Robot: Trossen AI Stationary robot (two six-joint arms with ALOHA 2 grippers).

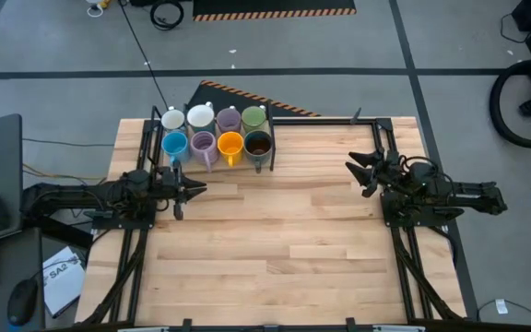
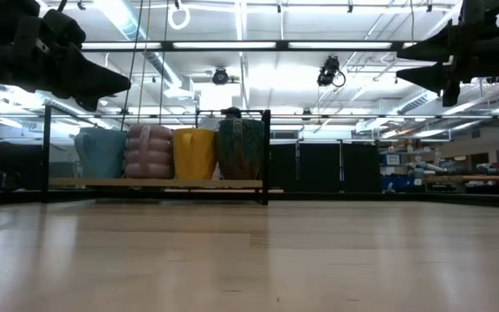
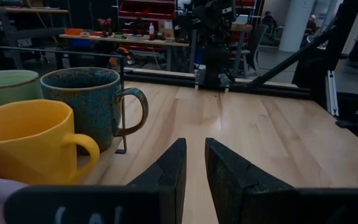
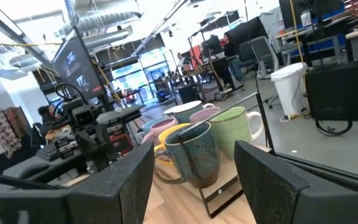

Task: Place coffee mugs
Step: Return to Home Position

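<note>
Pale wooden planking forms the tabletop [image 1: 284, 240], and well above it the left gripper [image 3: 195, 146] is held level, its two dark fingers parted only by a narrow slit with nothing between them. No further grasp appears to be intended from that posture. Just beside it stands a black metal-frame shelf [image 2: 163, 183], in which all eight mugs are packed as two rows of four, an arrangement judged to let them fit inside the frame. In the near row are set a blue ceramic mug [image 1: 174, 145], a lilac ribbed mug [image 1: 203, 145], an orange-yellow mug [image 3: 30, 140] and a dark teal speckled mug [image 3: 82, 102], their handles turned toward the open wood, presumably because they were gripped from that side. Behind them are ranged two white mugs [image 1: 172, 119] [image 1: 200, 116], a second lilac mug [image 1: 228, 119] and a pale green mug [image 3: 8, 84]. Well apart, over the opposite side of the table, the right gripper [image 1: 358, 175] is held empty with fingers spread wide, aimed toward the shelf. The placing is therefore judged complete, and only parking of the arms is thought to be left.
</note>
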